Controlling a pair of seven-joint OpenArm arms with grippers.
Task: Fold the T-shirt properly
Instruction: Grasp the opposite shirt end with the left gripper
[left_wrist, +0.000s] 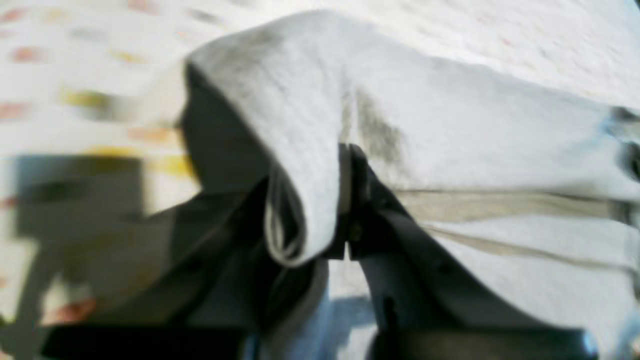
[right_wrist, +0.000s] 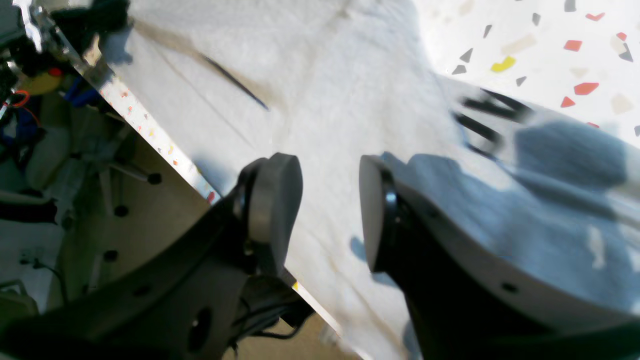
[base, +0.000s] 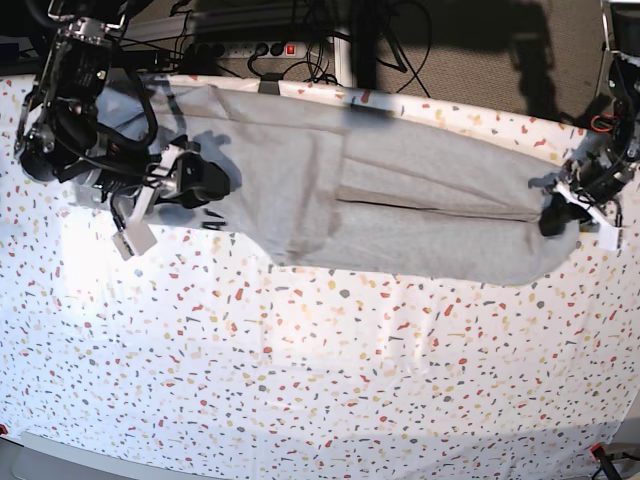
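Two grippers: left gripper (left_wrist: 345, 200) clenched on shirt (base: 420, 210) hem near surface (base: 300, 400) right edge; right gripper (right_wrist: 330, 210) released. Thin pinch, may slip.

The place looked like a robotics lab or test bench rather than a home. A table (base: 300, 400) was covered with a white cloth speckled in red, yellow and grey, and two black robot arms were mounted at its far corners. Behind the table's back edge a power strip (base: 245, 48) with a red switch lay among a tangle of black cables (base: 400, 40) on a grey carpet (base: 480, 60). In the right wrist view, wheeled chair legs stood on the floor below the table edge, with more wires and blurred equipment in the top left corner beyond.
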